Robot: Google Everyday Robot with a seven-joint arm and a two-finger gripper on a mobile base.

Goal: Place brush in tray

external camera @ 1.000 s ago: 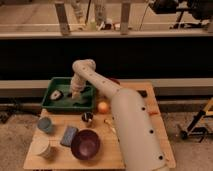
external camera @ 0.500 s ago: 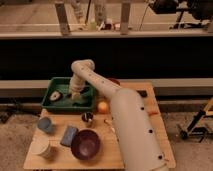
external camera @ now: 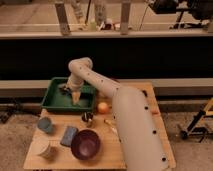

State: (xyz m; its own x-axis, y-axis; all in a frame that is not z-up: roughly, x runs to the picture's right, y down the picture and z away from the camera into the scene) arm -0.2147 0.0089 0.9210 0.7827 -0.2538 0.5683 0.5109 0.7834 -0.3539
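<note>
— Where did we find the gripper?

— We saw the gripper down inside the green tray; it hung at the end of the pale arm, which rose from the lower right of the view and bent over the tray's back rim; it pointed downward, near the tray's middle.

— Was it wide or narrow?

— We could not tell; it showed only as one pale tan shape against the green.

— And the brush?

— We made out a small dark thing lying in the tray toward its back, and we took it for the brush; it lay just beside the gripper, on the camera's left; whether the two touched, we could not tell.

— What else stood on the wooden table?

— An orange ball sat just outside the tray's front right corner; a small dark object lay near it; a dark purple bowl stood toward the front edge, with a grey-blue block beside it; a grey-blue cup stood farther left, and a pale cup at the front left corner.
</note>
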